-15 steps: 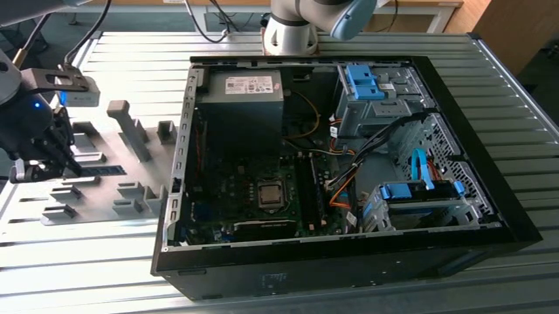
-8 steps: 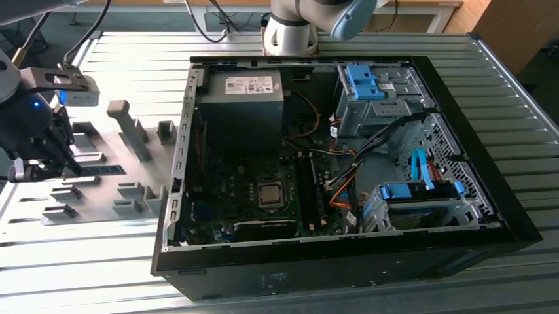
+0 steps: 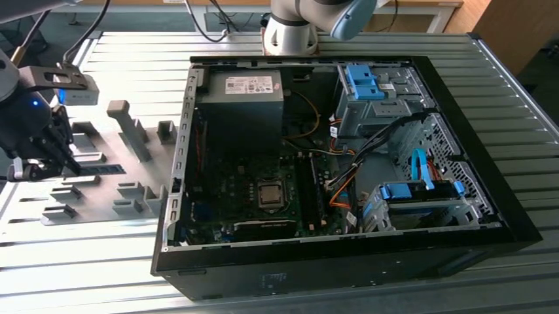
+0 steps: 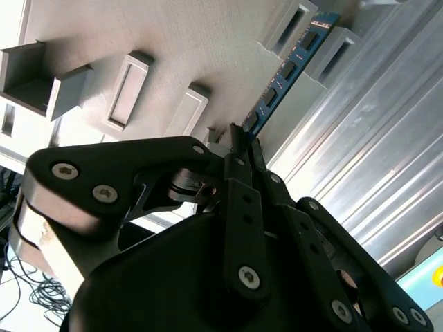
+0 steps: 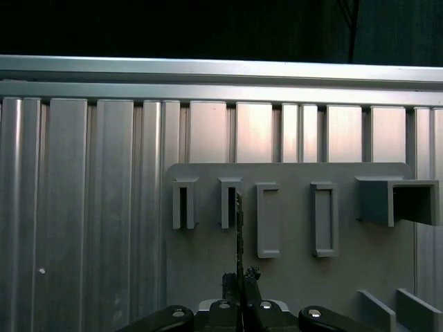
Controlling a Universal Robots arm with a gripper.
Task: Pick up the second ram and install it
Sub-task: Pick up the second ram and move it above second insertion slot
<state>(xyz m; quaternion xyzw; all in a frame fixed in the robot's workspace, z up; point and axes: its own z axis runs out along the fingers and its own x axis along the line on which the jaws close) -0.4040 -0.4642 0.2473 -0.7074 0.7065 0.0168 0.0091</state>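
The second ram point(image 4: 287, 69) is a thin blue stick with dark chips. It is held on edge above the grey holder plate point(image 3: 98, 147), its far end between two grey holder blocks point(image 4: 294, 24). In the first wrist view the ram point(image 5: 239, 228) appears edge-on, running up to a slot. My gripper point(image 4: 239, 138) is shut on the stick's near end, with the fingers point(image 5: 252, 278) pressed on either side of it. In the exterior view the gripper point(image 3: 39, 171) hangs over the plate at the exterior view's left, and the ram point(image 3: 103, 169) stretches from it toward the computer case point(image 3: 332, 271).
The open case holds a motherboard point(image 3: 262, 196), a power supply point(image 3: 240, 98), light-blue drive-bay clips point(image 3: 362, 82) and loose cables point(image 3: 345, 183). Several upright grey blocks point(image 3: 131, 131) stand on the plate. The robot base point(image 3: 292, 29) rises behind the case on the slatted metal table point(image 3: 88, 275).
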